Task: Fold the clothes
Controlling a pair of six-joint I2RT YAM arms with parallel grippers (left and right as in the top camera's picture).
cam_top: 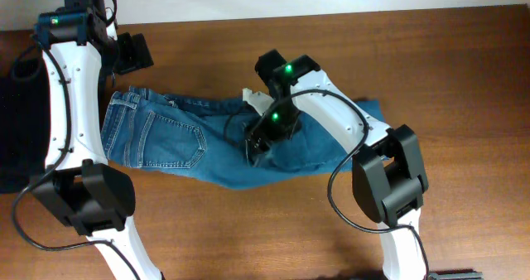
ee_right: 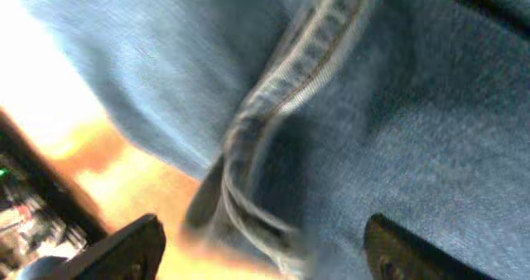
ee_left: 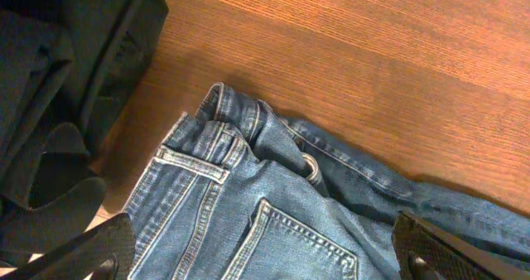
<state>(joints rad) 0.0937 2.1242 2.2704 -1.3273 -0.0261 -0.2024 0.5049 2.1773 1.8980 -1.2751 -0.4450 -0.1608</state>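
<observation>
Jeans (cam_top: 166,135) lie on a brown wooden table (cam_top: 464,65); left tool (ee_left: 261,243) and right tool (ee_right: 265,247) both gape open.

The medium-blue denim jeans (cam_top: 178,139) lie across the middle of the brown wooden table (cam_top: 464,65), with the waistband toward the left end and the legs running right. A black cloth garment (cam_top: 15,123) sits at the table's left edge, just beside the waistband. The left gripper (cam_top: 132,54) hangs just behind the waistband's far corner, its fingers (ee_left: 74,251) spread either side of the waist cloth below. The right gripper (cam_top: 258,143) is over the middle of the jeans, low at a raised seam that lies between its parted fingers (ee_right: 124,247). The blur there leaves it unclear whether they touch the cloth.
</observation>
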